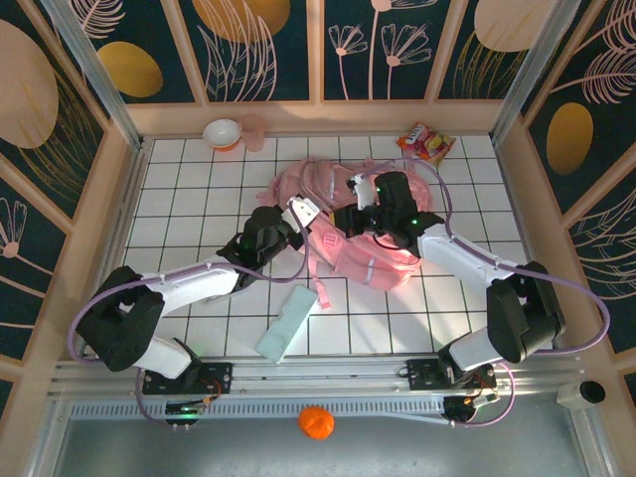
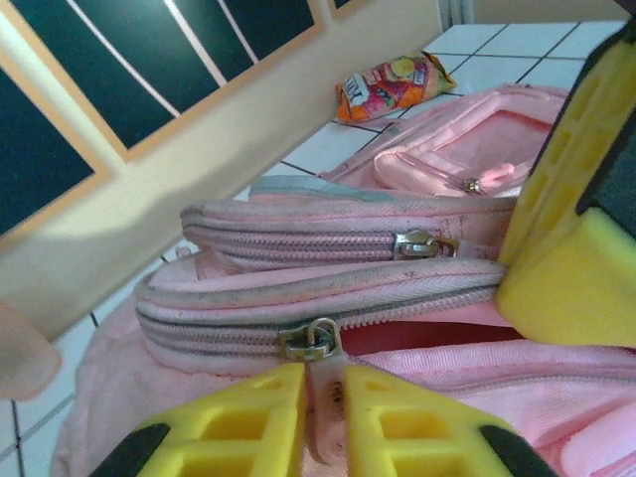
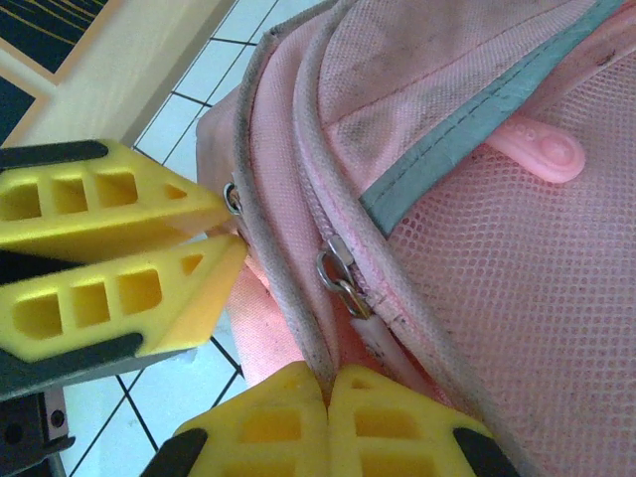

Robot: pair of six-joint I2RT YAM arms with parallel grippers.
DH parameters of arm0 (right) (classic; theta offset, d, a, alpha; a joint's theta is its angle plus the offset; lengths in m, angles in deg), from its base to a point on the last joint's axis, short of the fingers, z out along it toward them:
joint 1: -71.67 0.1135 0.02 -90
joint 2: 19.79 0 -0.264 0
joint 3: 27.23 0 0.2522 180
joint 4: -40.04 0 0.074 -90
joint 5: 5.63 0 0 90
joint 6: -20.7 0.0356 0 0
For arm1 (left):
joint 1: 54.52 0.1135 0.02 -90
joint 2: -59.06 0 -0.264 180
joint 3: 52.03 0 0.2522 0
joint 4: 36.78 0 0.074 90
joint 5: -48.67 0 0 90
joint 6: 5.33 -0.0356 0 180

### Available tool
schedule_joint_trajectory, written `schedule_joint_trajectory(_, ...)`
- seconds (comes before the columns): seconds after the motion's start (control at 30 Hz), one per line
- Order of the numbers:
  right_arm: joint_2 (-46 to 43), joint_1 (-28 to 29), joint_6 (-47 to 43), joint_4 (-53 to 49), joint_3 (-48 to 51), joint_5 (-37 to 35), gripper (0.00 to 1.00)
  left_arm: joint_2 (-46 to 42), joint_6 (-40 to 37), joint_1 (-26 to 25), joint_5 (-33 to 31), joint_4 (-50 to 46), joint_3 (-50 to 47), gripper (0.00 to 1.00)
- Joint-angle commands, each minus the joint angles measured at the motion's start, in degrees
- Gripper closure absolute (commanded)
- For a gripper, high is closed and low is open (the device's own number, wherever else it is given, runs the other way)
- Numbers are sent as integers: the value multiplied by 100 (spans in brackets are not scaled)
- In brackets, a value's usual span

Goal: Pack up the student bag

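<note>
So the bag (image 1: 370, 260) sits mid-table, a bit toward the back. My left gripper (image 2: 325, 422) is pinched on the pull (image 2: 318, 343) of one zip, and the right gripper (image 3: 328, 397) is closed tight on the bag's edge just beside it. My worry: that tab looks thin, so a hard tug could pop it loose, or the soft bag just drags along if the right lets go. The two are also near enough to knock together

Top cam high overhead, looks down on whole table (image 1: 199, 179); wrist cams very close (both share student bag (image 2: 248, 288) zippers (image 2: 417, 243)).
</note>
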Motion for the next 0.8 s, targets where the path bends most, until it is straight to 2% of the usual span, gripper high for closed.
schedule_joint_trajectory(0.0, -116, 57, 7, 130, -233, 171, 100, -89, 136, 56, -43, 7, -21, 94)
schedule_joint_trajectory(0.17, -140, 59, -15, 131, -255, 241, 100, -23, 310, 62, -27, -36, 41, 100)
schedule_joint_trajectory(0.4, -245, 59, -306, -176, -267, 189, 100, -55, 429, 147, -89, -149, 107, 100)
schedule_joint_trajectory(0.53, -333, -4, -660, -455, -298, 361, 100, -182, 429, 423, 485, -232, 76, 100)
schedule_joint_trajectory(0.67, -252, -210, -1071, -897, -488, 890, 100, -294, 402, 763, 1247, -347, 12, 100)
schedule_joint_trajectory(0.77, -167, -314, -1402, -1261, -678, 1132, 100, -319, 268, 920, 1440, -505, 32, 100)
